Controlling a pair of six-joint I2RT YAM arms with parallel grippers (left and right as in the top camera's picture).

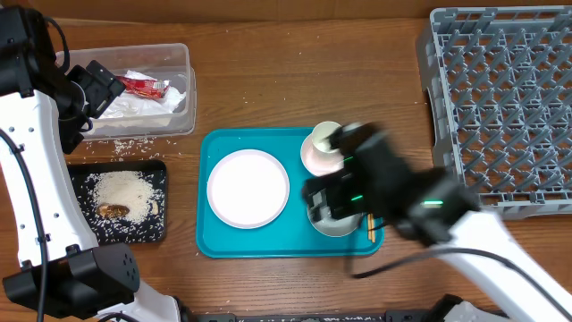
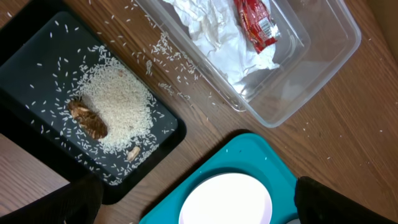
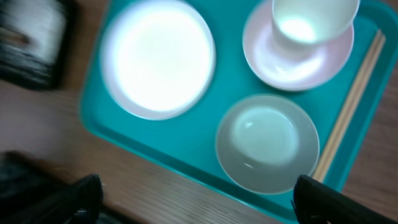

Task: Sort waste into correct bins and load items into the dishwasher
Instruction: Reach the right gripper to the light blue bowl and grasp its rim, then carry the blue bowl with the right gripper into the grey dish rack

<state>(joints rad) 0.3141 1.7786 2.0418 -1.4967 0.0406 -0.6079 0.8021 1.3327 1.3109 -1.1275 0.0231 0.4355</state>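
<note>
Thin light-wood chopsticks (image 3: 349, 106) lie on teal plastic serving tray (image 3: 186, 140) along its right edge, long axis slightly diagonal, beside small white round bowl (image 3: 267, 143); right gripper (image 3: 199, 208) fingers spread wide above tray; left gripper (image 2: 202, 208) also spread

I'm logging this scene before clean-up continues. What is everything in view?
Tub: 1, clear, table's top left
Napkins: count unclear, white, in tub
Wrapper: 1, red, in tub
Black tray: 1, black, below tub
Rice: heap, white, in black tray; stray grains on table
Scraps: 2, brown and tan, at heap's edge
Teal tray: 1, teal, centre
Plate: 1, white, teal tray's left
Bowls: 2, white, teal tray's right
Cup: 1, white, in one bowl
Chopsticks: 2, light wood, teal tray's right edge
Rack: 1, grey, top right
Table: 1, brown
Left gripper: open, by tub
Right gripper: open, over bowl
</note>
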